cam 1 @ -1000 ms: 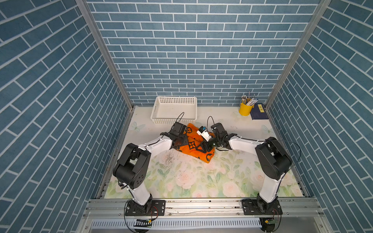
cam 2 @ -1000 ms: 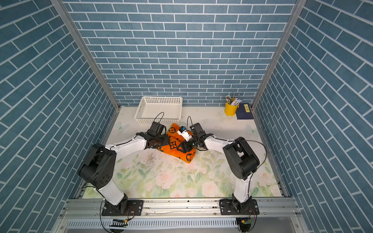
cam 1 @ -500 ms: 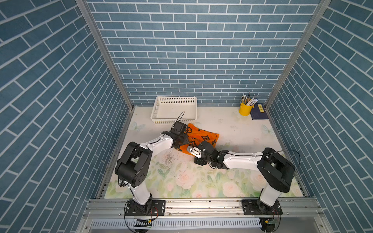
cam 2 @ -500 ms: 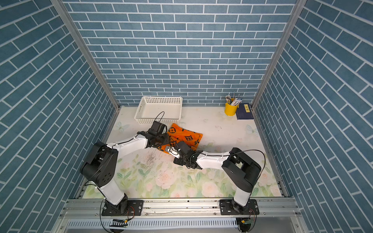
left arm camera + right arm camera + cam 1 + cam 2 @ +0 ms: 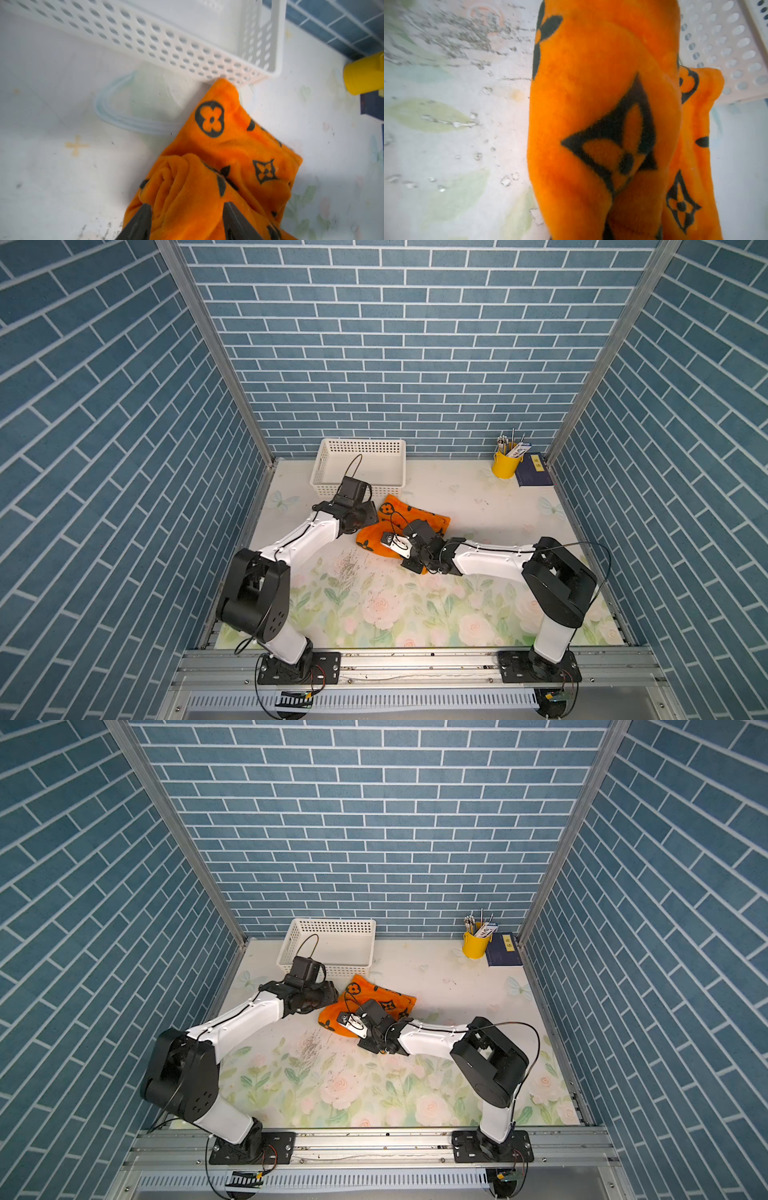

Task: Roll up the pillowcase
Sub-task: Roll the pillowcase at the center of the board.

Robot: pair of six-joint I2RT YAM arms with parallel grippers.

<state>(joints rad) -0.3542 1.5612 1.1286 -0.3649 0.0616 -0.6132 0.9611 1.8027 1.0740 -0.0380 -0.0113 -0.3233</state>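
In both top views the pillowcase [image 5: 419, 518] is seen just in front of the basket [image 5: 361, 442], partly rolled, with a flat tail left pointing at the basket. The right gripper [image 5: 390, 545] has been swung from the roll's far side to its side away from the basket and is now laid on the bundle; whether it is clenched cannot be told. The left gripper [image 5: 368, 516] has been lifted off the roll's end. In the left wrist view, the layered roll end is seen beneath the spread fingers [image 5: 143, 220], not pinched; one corner is shown touching the basket wall. In the right wrist view, only plush fabric is shown close up and no fingers. A fresh hold for another turn is judged to be underway; the tail remains unrolled.
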